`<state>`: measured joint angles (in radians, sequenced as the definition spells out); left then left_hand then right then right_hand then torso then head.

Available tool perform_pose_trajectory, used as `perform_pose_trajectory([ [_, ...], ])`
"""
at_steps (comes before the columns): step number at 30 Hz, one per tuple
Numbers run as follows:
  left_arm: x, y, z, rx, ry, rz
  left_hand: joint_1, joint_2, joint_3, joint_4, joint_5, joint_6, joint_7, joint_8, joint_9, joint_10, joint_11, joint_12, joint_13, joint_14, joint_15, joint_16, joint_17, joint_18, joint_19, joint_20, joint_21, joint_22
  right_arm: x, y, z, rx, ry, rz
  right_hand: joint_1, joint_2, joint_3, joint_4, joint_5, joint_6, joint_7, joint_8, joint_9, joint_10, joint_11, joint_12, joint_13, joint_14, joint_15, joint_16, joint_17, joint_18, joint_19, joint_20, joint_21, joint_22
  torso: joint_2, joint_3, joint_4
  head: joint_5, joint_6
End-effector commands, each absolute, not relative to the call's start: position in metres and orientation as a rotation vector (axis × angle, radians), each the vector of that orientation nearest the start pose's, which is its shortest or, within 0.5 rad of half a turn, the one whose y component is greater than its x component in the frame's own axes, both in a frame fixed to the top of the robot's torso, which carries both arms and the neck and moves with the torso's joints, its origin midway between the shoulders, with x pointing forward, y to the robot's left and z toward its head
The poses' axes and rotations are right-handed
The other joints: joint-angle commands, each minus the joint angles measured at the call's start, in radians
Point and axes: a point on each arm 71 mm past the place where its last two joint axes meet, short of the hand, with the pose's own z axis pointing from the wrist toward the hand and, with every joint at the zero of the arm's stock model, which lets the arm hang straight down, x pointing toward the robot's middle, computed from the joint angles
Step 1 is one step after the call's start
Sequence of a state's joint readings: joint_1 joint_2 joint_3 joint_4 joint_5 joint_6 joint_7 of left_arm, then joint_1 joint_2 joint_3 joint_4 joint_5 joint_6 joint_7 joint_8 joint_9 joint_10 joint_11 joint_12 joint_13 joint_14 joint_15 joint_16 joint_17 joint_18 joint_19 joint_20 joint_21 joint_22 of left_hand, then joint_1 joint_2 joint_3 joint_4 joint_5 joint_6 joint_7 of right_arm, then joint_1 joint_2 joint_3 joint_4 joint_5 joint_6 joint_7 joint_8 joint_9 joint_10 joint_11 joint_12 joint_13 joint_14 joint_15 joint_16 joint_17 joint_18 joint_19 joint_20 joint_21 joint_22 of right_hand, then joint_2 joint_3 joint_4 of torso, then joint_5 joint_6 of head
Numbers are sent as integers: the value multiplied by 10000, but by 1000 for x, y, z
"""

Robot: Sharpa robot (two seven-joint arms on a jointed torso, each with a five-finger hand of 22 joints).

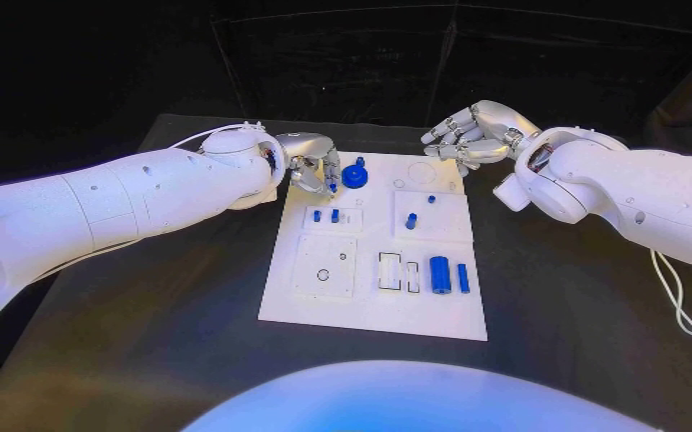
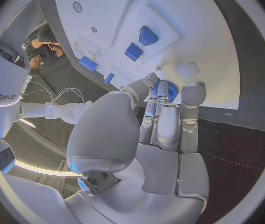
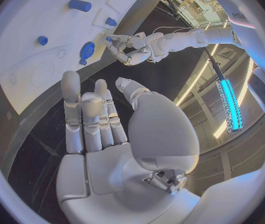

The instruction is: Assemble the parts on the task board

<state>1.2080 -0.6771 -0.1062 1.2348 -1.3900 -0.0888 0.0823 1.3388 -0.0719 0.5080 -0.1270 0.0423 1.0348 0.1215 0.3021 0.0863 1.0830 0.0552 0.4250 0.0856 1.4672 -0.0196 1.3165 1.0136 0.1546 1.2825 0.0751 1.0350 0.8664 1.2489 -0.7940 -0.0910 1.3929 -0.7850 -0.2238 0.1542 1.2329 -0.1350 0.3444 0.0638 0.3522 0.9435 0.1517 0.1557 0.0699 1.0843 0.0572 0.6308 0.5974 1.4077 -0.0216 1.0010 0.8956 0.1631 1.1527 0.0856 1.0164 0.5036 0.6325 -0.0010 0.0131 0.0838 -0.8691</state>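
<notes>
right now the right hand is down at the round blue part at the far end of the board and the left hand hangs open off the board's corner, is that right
The hands are swapped. In the head view the left hand is at the round blue part on the task board; the right hand hangs open off the far corner.

lab | black table, dark curtain backdrop, white task board

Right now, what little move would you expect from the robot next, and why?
Probably the left hand opens to let go of what it holds beside the round blue part: its fingertips sit right beside that part at the task board's far end, while the right hand hangs open, holding nothing.
</notes>
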Motion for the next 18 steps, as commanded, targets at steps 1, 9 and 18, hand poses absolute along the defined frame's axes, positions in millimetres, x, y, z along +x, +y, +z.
perform_pose_trajectory([
  [1, 519, 191, -233, 2701, 19263, -6974, -100, -26, 8, 28, 49, 82, -6, -16, 8, 66, -20, -47, -17, 57, -79, -40, -9, -101, 57, 10, 34, 3, 509, -208, -186, 3230, 17576, 11021, 1, 69, -3, 51, 51, -93, 2, 37, 4, -53, 43, 45, -10, 24, 35, -41, 12, 139, 38, 7, -58, -9, 3, 10, -9, 8, -3],
  [9, 520, 192, -237, 2681, 19499, -6853, -100, -26, 8, 28, 49, 82, -6, -16, 8, 66, -20, -47, -17, 57, -79, -40, -9, -101, 57, 10, 34, 3, 509, -208, -186, 3225, 17575, 11025, 1, 69, -3, 51, 51, -93, 2, 37, 4, -53, 43, 45, -10, 24, 35, -41, 12, 139, 38, 7, -58, -9, 5, 8, 0, 7, -12],
  [18, 519, 188, -240, 2778, 19666, -6941, -106, -29, 8, 28, 49, 88, -9, -20, 6, 75, -22, -55, -20, 56, -80, -43, -16, -103, 59, 10, 39, 11, 508, -208, -186, 3218, 17578, 11036, 1, 69, -3, 51, 51, -93, 2, 37, 4, -53, 43, 45, -10, 24, 35, -41, 12, 139, 38, 7, -58, -9, 2, 3, -11, 14, -24],
])
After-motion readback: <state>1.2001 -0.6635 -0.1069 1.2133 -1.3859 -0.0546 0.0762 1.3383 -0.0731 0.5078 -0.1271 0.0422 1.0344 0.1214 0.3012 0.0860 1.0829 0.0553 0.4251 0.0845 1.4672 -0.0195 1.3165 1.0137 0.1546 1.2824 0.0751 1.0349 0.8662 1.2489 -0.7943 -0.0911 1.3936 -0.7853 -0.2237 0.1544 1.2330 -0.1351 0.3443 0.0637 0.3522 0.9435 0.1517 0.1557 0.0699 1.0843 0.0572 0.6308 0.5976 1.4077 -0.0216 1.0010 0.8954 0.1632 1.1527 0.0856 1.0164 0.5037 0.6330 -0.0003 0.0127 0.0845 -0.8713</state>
